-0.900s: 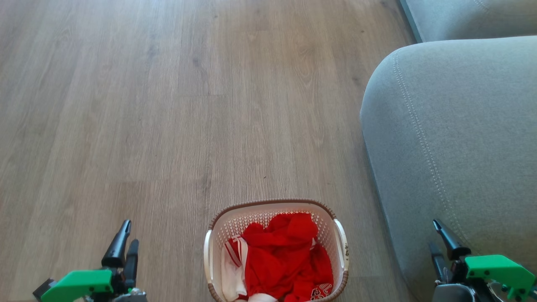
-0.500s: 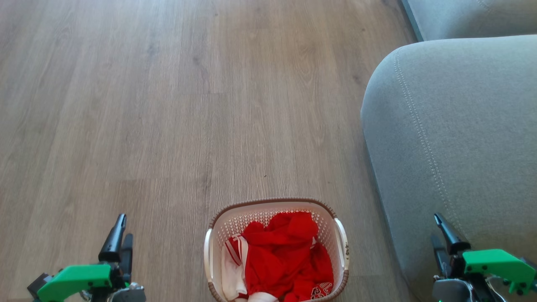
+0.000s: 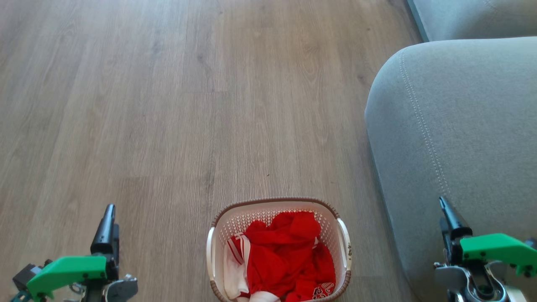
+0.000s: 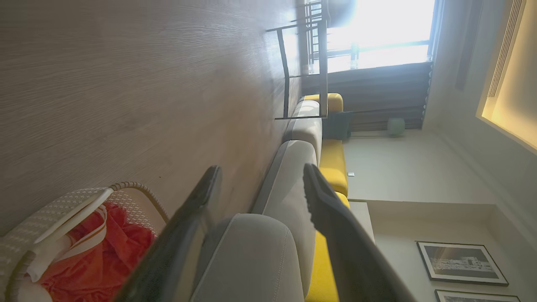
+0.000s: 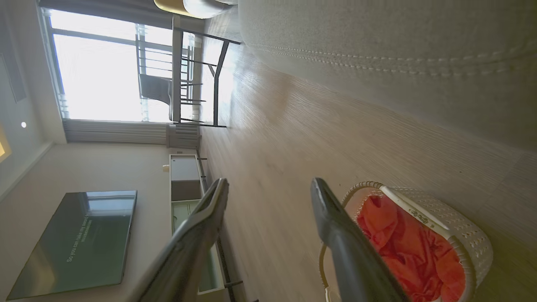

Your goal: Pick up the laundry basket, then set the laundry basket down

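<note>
Laundry basket point(image 3: 275, 200) sits on the wood floor point(image 3: 168, 105) at 6 o'clock in our head view. Its near rim is cut off by the frame's edge, red and white clothes point(image 3: 289, 251) are heaped inside, and neither gripper touches it. Our left gripper point(image 3: 110, 218) hangs at 7 o'clock and our right gripper point(image 3: 444, 212) at 5 o'clock, each well apart from the basket's white side handles point(image 3: 345, 247). The fingers point toward 12 o'clock and are rolled sideways, so one finger stacks over the other. Both wrist views show the jaws spread wide with nothing between them. We judge the light basket likely to skid on the smooth floor if one gripper arrives before the other. An uneven hold on those thin handles could also tip it and spill the clothes. The right side looks tighter: that gripper hovers just beside the grey sofa arm point(image 3: 453, 138) at 3 o'clock, and lowering there could snag the upholstery. Farther off toward 12 o'clock the floor runs on to a dark metal frame point(image 5: 197, 79) by the bright window point(image 5: 100, 67).
</note>
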Available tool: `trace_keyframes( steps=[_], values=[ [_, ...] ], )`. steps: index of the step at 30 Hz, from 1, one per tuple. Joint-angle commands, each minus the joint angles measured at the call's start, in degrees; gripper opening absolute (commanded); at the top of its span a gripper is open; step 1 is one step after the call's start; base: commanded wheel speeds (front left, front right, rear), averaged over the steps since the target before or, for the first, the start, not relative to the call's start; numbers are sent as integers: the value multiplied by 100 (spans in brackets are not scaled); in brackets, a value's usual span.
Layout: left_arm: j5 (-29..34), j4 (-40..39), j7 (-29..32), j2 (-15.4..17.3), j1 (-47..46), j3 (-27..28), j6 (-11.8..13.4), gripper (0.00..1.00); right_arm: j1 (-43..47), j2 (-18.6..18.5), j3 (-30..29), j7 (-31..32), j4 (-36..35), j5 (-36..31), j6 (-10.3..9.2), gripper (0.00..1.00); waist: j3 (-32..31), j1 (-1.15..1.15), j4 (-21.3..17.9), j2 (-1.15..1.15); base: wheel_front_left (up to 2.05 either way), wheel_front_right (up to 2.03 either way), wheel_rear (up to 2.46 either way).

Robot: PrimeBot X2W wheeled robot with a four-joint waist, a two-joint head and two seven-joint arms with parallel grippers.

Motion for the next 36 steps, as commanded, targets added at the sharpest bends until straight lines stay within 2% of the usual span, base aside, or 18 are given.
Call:
trace_keyframes(
  steps=[1,15,28,36],
  values=[
    [110,-239,-50,59,-312,131,-17,100,-320,-36,14,-49,-252,-141,10,100,-1,0,4,0,0,0,0],
    [1187,-736,-285,65,-399,224,64,100,-476,-45,92,-283,-573,-1455,15,100,30,0,35,0,0,0,0],
    [2457,-1415,-503,71,-552,-34,519,100,-702,-54,233,-501,-993,-2647,19,100,153,0,94,0,0,0,0],
    [3603,-1694,-654,74,-617,-490,794,100,-808,-60,457,-652,-1196,-3622,22,100,179,0,127,0,0,0,0]
  ],
)
